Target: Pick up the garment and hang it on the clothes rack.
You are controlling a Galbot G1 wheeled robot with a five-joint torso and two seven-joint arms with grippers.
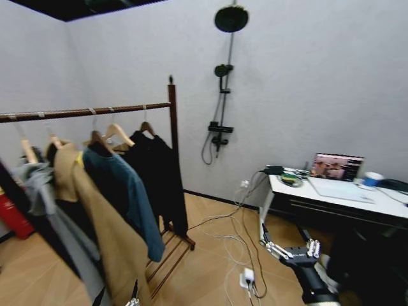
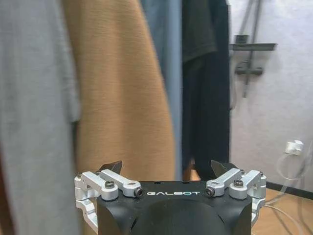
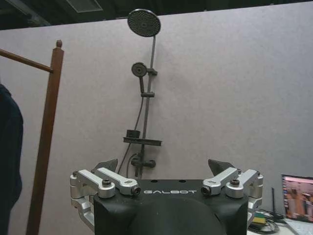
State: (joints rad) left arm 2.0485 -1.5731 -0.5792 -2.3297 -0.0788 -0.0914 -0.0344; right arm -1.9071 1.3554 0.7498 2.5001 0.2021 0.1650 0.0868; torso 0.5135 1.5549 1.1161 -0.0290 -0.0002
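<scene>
1. Right gripper [image 1: 290, 250], low at near right, jaws spread, holding nothing.
2. Left gripper [image 2: 168, 169] spread too, close before the hanging tan coat [image 2: 122, 88].
3. Black limp long-sleeved garment [image 1: 159, 172] hangs on its dark brown hanger at the right end of the dark red-brown wooden clothes rack [image 1: 172, 121].
4. Judgement: hanging looks complete; next, withdraw clear of the clothes.

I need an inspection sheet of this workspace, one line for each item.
Surface: wood floor; white desk at right.
Job's things: black garment hangs on the rack rod, nearest the right post.
Clutter: blue jacket, tan coat, grey garment on the same rod; laptop on desk.
Grippers: left gripper open, facing the hung clothes; right gripper open, low beside the desk.
Cables: white cables and a plug on floor.
Surroundings: shower pole on wall.
</scene>
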